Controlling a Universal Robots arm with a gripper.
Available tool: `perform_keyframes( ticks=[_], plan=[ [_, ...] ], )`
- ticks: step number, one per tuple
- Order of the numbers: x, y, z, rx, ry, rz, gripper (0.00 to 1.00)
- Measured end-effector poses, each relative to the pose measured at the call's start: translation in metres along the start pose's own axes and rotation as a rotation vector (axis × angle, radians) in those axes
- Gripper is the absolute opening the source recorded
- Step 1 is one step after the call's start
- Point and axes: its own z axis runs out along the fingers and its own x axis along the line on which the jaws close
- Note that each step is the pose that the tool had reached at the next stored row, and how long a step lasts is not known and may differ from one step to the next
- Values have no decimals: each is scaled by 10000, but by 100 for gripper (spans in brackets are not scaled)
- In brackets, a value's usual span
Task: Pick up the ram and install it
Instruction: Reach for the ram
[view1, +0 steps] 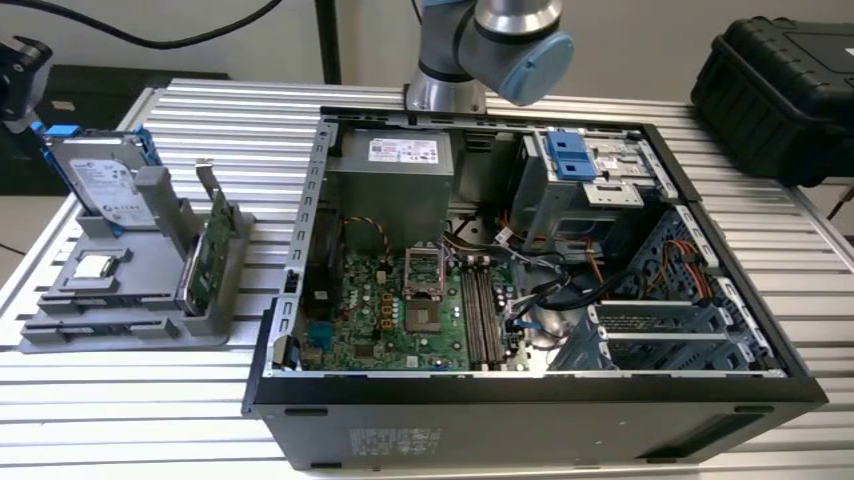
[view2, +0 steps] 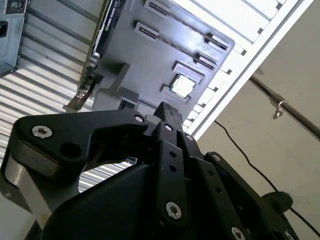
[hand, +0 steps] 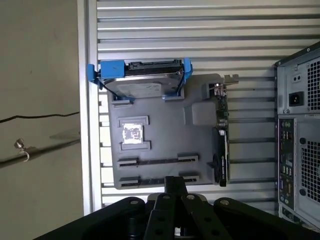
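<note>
Fingers (hand: 171, 186) closed into one tip, well above the grey holder (hand: 165, 135) — set at the worktop's (view1: 160, 400) edge, the exterior view's left, bare slats between it and the open case (view1: 534, 398). Whether the ram sits in the holder's long slots (hand: 150, 161), I cannot tell.

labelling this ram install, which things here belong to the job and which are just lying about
Job: thin dark ram stick, apparently edge-on in the grey plastic holder tray; long parallel memory slots on the green motherboard; black tool near that tray.
Lying about: silver hard drive with blue rails; green card with metal bracket; small square silver chip; black hard case.
</note>
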Motion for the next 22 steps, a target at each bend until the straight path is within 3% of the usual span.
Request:
perform_keyframes(
  ticks=[12,22],
  plan=[
    [158,-6,-3,-12,30,-620,0],
    [163,-8,-4,-12,30,-620,0]
  ],
)
